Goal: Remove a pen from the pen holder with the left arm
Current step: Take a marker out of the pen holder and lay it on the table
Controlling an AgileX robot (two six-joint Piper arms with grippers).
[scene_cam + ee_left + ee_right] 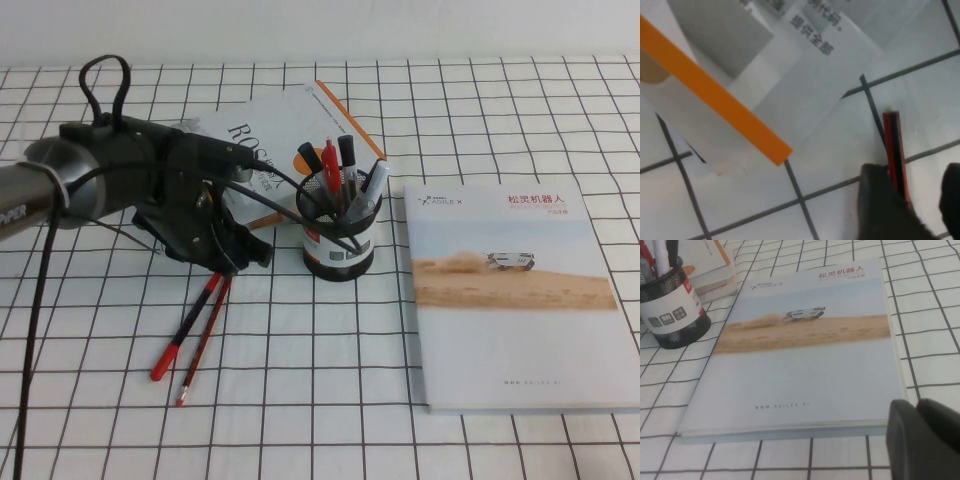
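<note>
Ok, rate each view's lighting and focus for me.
High view: even soft light, sharp, no glare; left gripper hangs over the red pens beside the pen holder. Left wrist view: close and blurred, its fingers dark, apart. Right wrist view: booklet fairly clear; right gripper a dark blur at its near corner.

pen holder (pixel 340 238) centre | booklet (pixel 515 300) 3 o'clock | books (pixel 285 128) 11 o'clock | two pens (pixel 187 325) 8 o'clock, left gripper (pixel 222 268) over their far ends | right gripper (pixel 925 440) seemingly beside booklet's near edge
</note>
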